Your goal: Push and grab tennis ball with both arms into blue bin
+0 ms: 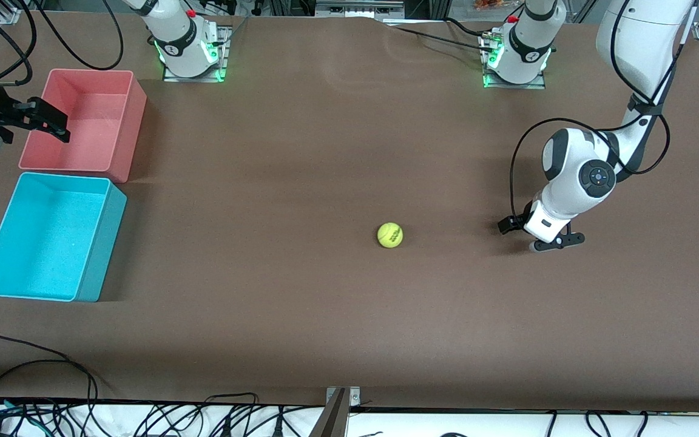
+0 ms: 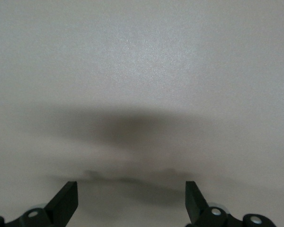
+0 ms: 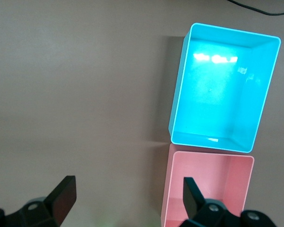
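Brown table [image 1: 325, 152]: tennis ball [image 1: 389, 235] apart from left fingers [image 1: 574, 238].

My left gripper [image 1: 540, 237] hangs low at frame right well to the right of the tennis ball [image 1: 389, 235]; the blue bin [image 1: 52, 237] sits at frame left.

Rectangular pink-red plastic open-top tub [image 1: 82, 118] near the brown table's [image 1: 325, 315] corner at the right arm's end; tangled black cables [image 1: 82, 400] along the camera-side edge.
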Available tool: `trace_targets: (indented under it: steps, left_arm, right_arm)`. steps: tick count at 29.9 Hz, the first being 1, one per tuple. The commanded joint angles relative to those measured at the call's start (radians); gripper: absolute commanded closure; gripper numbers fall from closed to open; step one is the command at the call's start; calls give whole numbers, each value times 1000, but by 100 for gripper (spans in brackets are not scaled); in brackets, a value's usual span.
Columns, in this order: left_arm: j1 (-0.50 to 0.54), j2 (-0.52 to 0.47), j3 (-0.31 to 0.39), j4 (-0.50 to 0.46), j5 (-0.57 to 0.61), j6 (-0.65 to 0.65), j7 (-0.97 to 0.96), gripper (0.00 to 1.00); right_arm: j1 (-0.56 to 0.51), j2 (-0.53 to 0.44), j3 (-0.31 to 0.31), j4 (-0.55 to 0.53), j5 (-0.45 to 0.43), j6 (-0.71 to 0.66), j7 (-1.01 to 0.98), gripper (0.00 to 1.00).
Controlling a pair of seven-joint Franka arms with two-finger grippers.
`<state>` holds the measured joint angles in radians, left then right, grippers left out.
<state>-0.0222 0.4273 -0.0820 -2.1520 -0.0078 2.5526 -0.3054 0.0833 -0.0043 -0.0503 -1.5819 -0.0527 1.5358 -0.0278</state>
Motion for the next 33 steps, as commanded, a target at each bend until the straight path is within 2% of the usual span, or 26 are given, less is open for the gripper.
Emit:
trace_targets:
  steps: [1,23,28,33]
  left_arm:
    - [4,-5,-2,3,22,-3,9,0]
    - [4,-5,-2,3,23,-3,12,0]
    - [4,-5,-2,3,23,-3,12,0]
    - [4,-5,-2,3,23,-3,12,0]
  right_arm:
    - [3,4,-2,22,-12,-22,-9,0]
    - [6,6,1,20,-12,-43,-1,0]
    - [59,82,4,31,-21,-54,-17,0]
    - [87,86,4,54,-16,-59,-6,0]
